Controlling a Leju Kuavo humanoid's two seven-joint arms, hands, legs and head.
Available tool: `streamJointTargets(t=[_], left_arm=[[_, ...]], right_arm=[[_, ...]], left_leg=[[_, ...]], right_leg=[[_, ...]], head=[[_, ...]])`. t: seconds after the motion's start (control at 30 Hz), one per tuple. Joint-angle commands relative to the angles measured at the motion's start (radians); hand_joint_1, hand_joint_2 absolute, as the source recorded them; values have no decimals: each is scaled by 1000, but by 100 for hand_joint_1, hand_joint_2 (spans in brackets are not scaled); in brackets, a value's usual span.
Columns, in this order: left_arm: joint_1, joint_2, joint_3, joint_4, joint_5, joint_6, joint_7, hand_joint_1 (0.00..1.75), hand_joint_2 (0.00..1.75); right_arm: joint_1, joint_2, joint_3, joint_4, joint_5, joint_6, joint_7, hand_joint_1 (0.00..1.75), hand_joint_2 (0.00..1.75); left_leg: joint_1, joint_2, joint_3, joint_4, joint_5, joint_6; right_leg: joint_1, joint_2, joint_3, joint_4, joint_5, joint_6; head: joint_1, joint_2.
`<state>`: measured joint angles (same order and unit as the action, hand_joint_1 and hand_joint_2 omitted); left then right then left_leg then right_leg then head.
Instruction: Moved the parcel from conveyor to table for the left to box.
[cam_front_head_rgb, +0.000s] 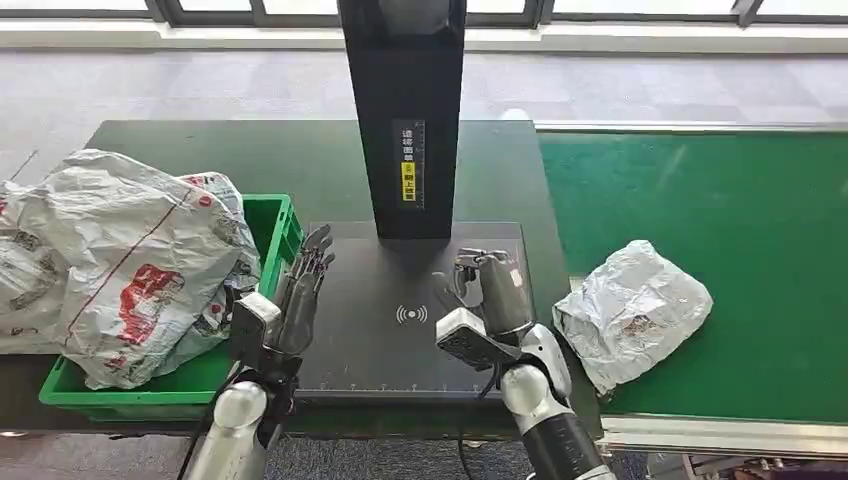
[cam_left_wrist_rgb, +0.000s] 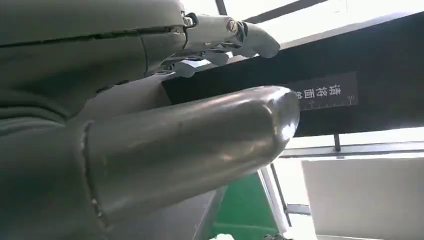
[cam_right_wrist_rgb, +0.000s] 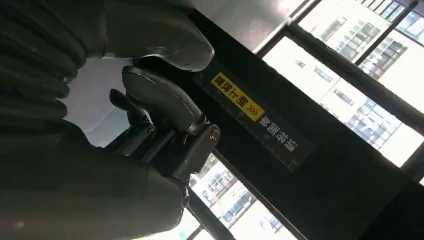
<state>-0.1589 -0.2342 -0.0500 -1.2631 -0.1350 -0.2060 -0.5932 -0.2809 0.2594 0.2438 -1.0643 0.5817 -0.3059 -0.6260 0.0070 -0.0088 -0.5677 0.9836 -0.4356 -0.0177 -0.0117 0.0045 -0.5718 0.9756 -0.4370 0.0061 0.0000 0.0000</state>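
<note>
The parcel (cam_front_head_rgb: 632, 308), a crumpled silver-grey bag, lies on the green conveyor (cam_front_head_rgb: 720, 210) near its left front corner. My right hand (cam_front_head_rgb: 488, 292) hovers over the black scanner plate (cam_front_head_rgb: 400, 345), a short way left of the parcel and apart from it. Its fingers are curled in around nothing, as the right wrist view also shows of the hand (cam_right_wrist_rgb: 100, 115). My left hand (cam_front_head_rgb: 300, 292) stands at the plate's left edge beside the green box (cam_front_head_rgb: 285, 215), fingers stretched out and apart, holding nothing. In the left wrist view the left hand (cam_left_wrist_rgb: 150, 130) has its thumb extended.
The green box holds large crumpled white bags (cam_front_head_rgb: 120, 260) that spill over its left side. A tall black column (cam_front_head_rgb: 402, 110) rises from the back of the scanner plate. The dark table (cam_front_head_rgb: 250, 160) adjoins the conveyor's metal frame (cam_front_head_rgb: 700, 432).
</note>
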Motion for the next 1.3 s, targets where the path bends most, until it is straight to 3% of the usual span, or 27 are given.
streamJointTargets(t=[0.03,0.07,0.1,0.27,0.47,0.77,0.87,1.03,1.2,1.3], left_arm=[[-9,28,-21,14,5,9,9,0,0],[-6,30,-18,14,6,11,12,0,0],[-1,30,-15,18,10,10,14,0,0],[16,27,-11,22,13,8,-1,0,0],[48,18,14,-67,-9,13,25,0,0],[64,25,16,-87,-9,12,24,0,0],[69,18,11,-81,12,3,10,0,0],[4,11,-9,80,85,-14,-5,0,0],[80,2,-41,26,56,3,-8,0,0],[74,-5,-47,37,46,17,6,0,0]], right_arm=[[-69,-38,11,144,83,-74,192,175,175],[-67,-55,-18,145,78,-82,207,38,175],[-60,-80,-50,144,111,-124,240,0,175],[38,-159,-220,19,160,-165,256,0,175],[95,-149,-378,-119,313,-160,337,0,175],[101,-133,-418,-87,439,-194,386,0,175],[122,-135,-431,-49,435,-215,378,0,175],[85,-140,-502,200,464,-203,399,0,175],[52,-140,-510,434,591,-63,551,0,175],[48,-135,-512,470,610,-94,570,0,175]], left_leg=[[0,2,1,0,0,0],[0,2,0,0,0,0],[0,1,1,-1,0,1],[0,-3,2,-3,1,2],[-1,-3,-1,1,-1,1],[-1,0,-1,0,-1,1],[-1,0,1,-1,-1,1],[0,-2,1,-2,0,1],[-1,1,2,-2,-1,1],[0,1,2,-2,-1,1]], right_leg=[[0,1,0,0,0,0],[1,0,0,-1,0,0],[0,0,1,-2,1,0],[1,-5,3,-4,0,0],[-1,-4,1,-1,-1,0],[-1,-1,-1,-1,0,0],[0,-2,1,-3,0,0],[0,-3,3,-4,0,0],[0,0,2,-4,0,0],[0,0,2,-4,0,0]], head=[[0,0],[0,0],[0,0],[0,0],[0,0],[0,0],[0,0],[0,0],[0,0],[0,0]])
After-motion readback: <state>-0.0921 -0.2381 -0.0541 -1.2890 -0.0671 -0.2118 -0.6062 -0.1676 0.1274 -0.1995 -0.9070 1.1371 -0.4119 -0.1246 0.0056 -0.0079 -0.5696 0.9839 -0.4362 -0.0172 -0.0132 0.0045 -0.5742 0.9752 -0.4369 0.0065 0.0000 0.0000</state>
